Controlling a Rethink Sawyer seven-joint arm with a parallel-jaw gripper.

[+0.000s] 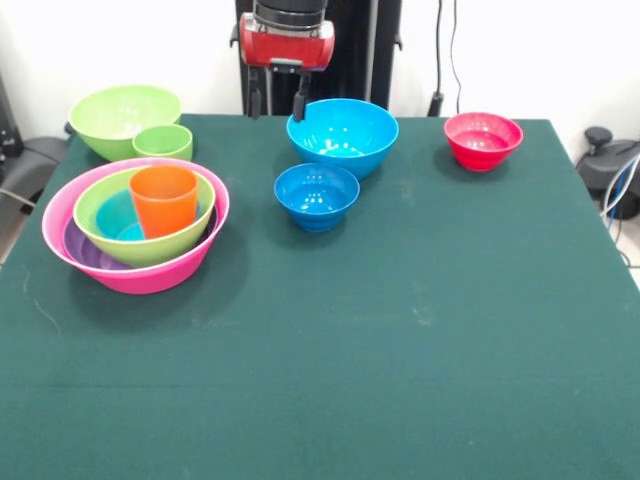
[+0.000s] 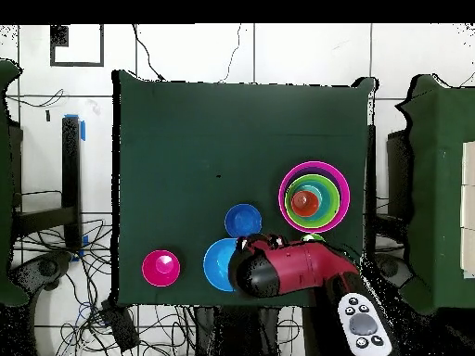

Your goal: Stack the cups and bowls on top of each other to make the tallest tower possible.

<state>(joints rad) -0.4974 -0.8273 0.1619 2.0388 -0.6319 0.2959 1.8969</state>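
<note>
The tower stands at the left: a wide pink bowl (image 1: 140,275) holds a purple bowl (image 1: 82,250), a lime green bowl (image 1: 160,245), a blue bowl (image 1: 117,217) and the upright orange cup (image 1: 163,198). It also shows in the overhead view (image 2: 314,197). A second lime green bowl (image 1: 122,115) sits at the far left, with the light green cup (image 1: 163,142) in front of it. A large blue bowl (image 1: 342,135), a small blue bowl (image 1: 316,193) and a red bowl (image 1: 483,138) stand apart. My gripper (image 1: 278,103) hangs open and empty over the far edge, just left of the large blue bowl.
The green table (image 1: 400,330) has loose bowls only along its far half. In the overhead view my red arm (image 2: 297,267) covers part of the large blue bowl (image 2: 216,264) and the far lime bowl. The white panel with buttons is part of my arm.
</note>
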